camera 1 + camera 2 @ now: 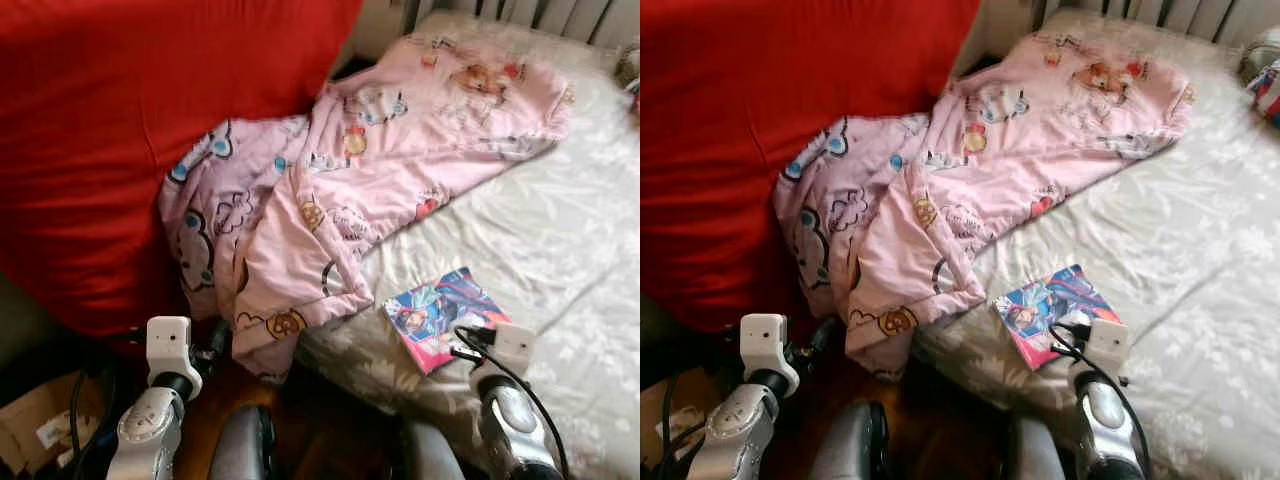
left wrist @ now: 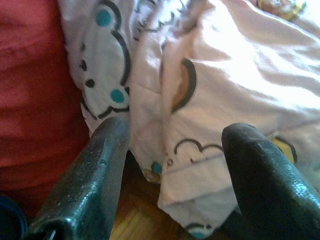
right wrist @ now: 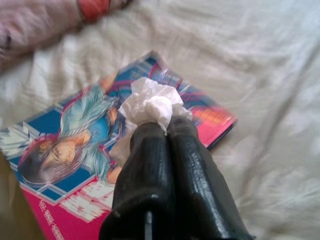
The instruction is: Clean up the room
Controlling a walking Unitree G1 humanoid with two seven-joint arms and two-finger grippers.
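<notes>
A: How far along is the tidying?

B: Barely begun, by the look of it. The right gripper is hovering over the book, its jaws clenched on a crumpled tissue, so one scrap of litter is being carried. The book is lying on the bed at about five o'clock in the head view, near the mattress edge.

A: And the left gripper?

B: It is pointing at the blanket, jaws released and gripping nothing. The blanket's hanging corner is sitting between the two fingers, but whether it is touching them cannot be told.

A: What is left to do?

B: Most of it, probably. The pink cartoon blanket is sprawling rumpled from twelve o'clock down to seven, spilling off the bed's edge toward the floor. The book is waiting to be put away, and the tissue needs a bin.

A: And the room?

B: A big red cushion is leaning against the bed at ten o'clock. The sheet is pale with a leaf pattern. A cardboard box is sitting on the wooden floor at eight o'clock.
</notes>
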